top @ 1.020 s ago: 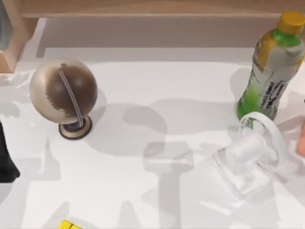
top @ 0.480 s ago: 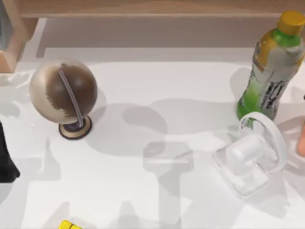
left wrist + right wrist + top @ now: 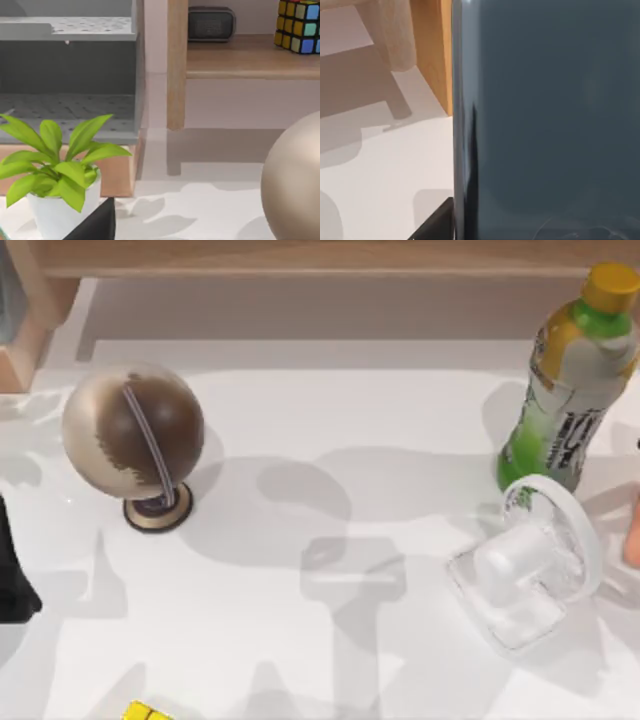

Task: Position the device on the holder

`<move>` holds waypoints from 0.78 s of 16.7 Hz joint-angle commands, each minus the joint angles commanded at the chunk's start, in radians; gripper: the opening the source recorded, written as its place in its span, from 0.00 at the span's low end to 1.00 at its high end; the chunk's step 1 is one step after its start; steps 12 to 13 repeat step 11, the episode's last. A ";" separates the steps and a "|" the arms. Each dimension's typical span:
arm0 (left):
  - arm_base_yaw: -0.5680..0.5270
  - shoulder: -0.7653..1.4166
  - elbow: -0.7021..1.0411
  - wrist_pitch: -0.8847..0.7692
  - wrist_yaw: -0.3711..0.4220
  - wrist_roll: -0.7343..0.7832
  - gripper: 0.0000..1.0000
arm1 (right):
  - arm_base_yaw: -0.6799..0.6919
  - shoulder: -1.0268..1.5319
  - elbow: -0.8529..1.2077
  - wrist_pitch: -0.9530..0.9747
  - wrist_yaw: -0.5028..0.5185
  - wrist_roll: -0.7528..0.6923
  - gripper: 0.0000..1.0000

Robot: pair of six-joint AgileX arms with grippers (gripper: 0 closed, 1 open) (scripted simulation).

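The device (image 3: 550,120) is a dark, glossy slab with a rounded edge, upright and very close in the right wrist view. One black finger (image 3: 436,224) of my right gripper lies against its lower edge, so the gripper is shut on it. The holder (image 3: 525,570) is a white stand with a ring-shaped back on a flat base, at the table's right, just in front of the bottle. My left arm (image 3: 12,580) is a black shape parked at the table's left edge.
A brown globe (image 3: 132,430) stands at the left. A green bottle (image 3: 570,380) with a yellow cap stands at the back right. A yellow cube (image 3: 145,710) lies at the front edge. The left wrist view shows a potted plant (image 3: 55,170) and a wooden shelf (image 3: 250,57).
The holder has not shifted. The globe, bottle and left arm have not moved.
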 joint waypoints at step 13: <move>0.000 0.000 0.000 0.000 0.000 0.000 1.00 | 0.000 0.000 0.000 0.000 0.000 0.000 1.00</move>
